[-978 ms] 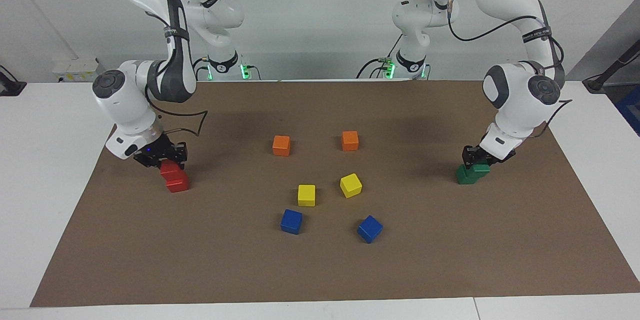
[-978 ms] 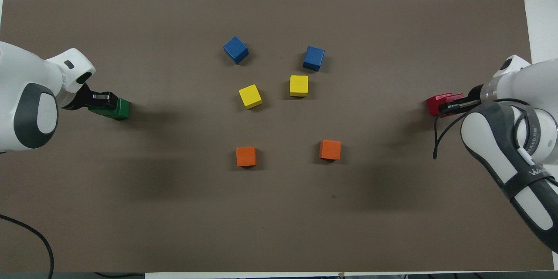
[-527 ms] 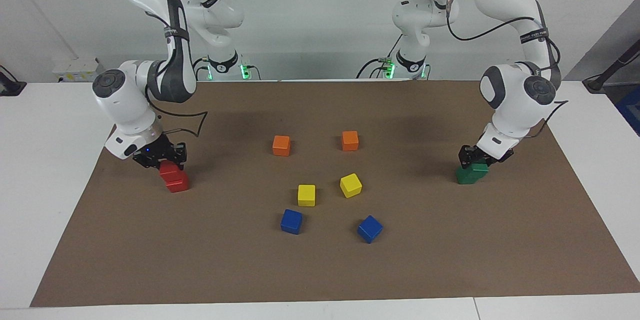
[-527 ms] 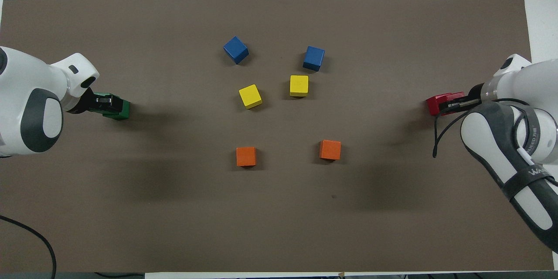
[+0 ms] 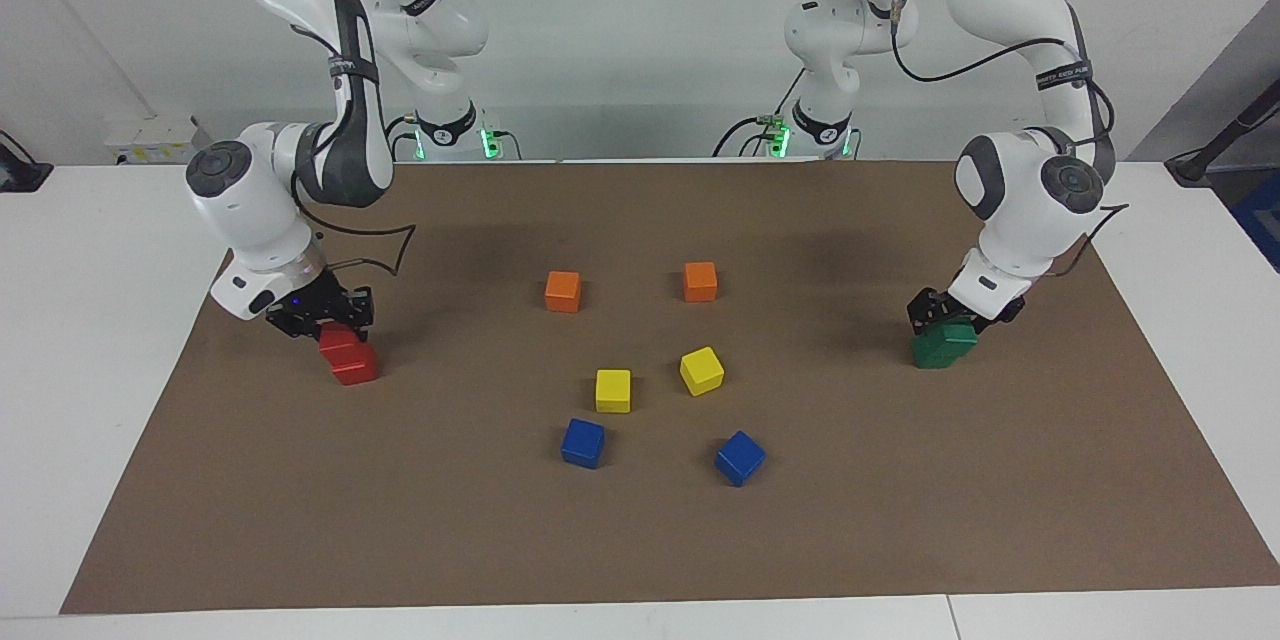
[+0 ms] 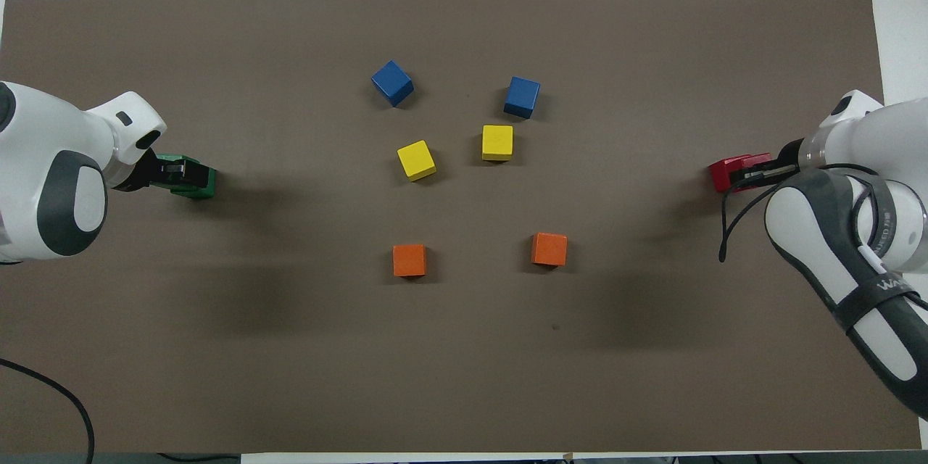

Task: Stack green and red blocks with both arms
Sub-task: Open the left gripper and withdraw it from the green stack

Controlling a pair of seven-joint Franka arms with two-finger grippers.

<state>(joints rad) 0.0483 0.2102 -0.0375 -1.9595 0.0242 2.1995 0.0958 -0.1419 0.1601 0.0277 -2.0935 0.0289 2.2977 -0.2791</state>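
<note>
Two red blocks are at the right arm's end of the mat. The upper red block (image 5: 338,344) rests on the lower red block (image 5: 357,367), shifted toward the robots. My right gripper (image 5: 325,322) is shut on the upper one; it also shows in the overhead view (image 6: 750,172). Two green blocks are at the left arm's end. The upper green block (image 5: 952,337) sits on the lower green block (image 5: 929,357), slightly offset. My left gripper (image 5: 940,318) is open around the upper one; it also shows in the overhead view (image 6: 172,172).
On the middle of the brown mat (image 5: 900,520) are two orange cubes (image 5: 563,291) (image 5: 700,281), two yellow cubes (image 5: 613,390) (image 5: 702,370) and two blue cubes (image 5: 583,442) (image 5: 740,457). All are well apart from both stacks.
My left gripper has opened, and the upper green block now sits more squarely over the lower one. The right gripper and the red blocks have barely moved.
</note>
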